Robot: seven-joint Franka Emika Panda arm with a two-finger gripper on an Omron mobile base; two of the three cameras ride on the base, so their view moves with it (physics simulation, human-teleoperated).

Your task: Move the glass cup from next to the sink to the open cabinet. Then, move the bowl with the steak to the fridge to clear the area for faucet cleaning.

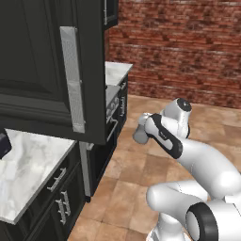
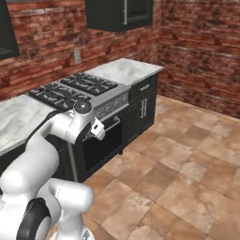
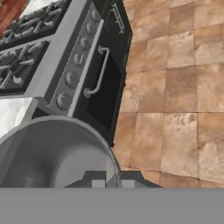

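Wide terracotta tile floor [image 2: 187, 159] in front of the range [image 2: 79, 93], bare and open all the way to the brick wall [image 2: 201, 47] at the far side. Brick also behind the range, with a small outlet plate [image 2: 77, 57] above its back edge.

Seen in the left base view, up and to the near side of the range: black panelled door of the open cabinet [image 1: 33, 70], its long grey bar handle [image 1: 73, 80] running down the edge that faces the floor. Lower edge of that door hanging over the white marble counter [image 1: 28, 169], which ends in a straight front edge above low dark cabinets with short handles.

Past the range, a second marble counter [image 2: 124, 70] stopping at a square corner over a low dark cabinet [image 2: 143, 105]. High above it, a dark wall cabinet [image 2: 119, 14].

Range itself: black grates on top, a row of round knobs [image 3: 72, 78] along the front, black oven door below with a curved silver handle [image 3: 98, 72] standing out from the door.

White arm bent out over the floor in front of the oven door, clear of that handle. Gripper [image 3: 113, 181] clenched on the wall of the glass cup [image 3: 52, 153], rim pinched between the fingertips. Cup carried in the air just in front of the range's near front corner, mouth towards the hand camera, touching neither counter nor floor.
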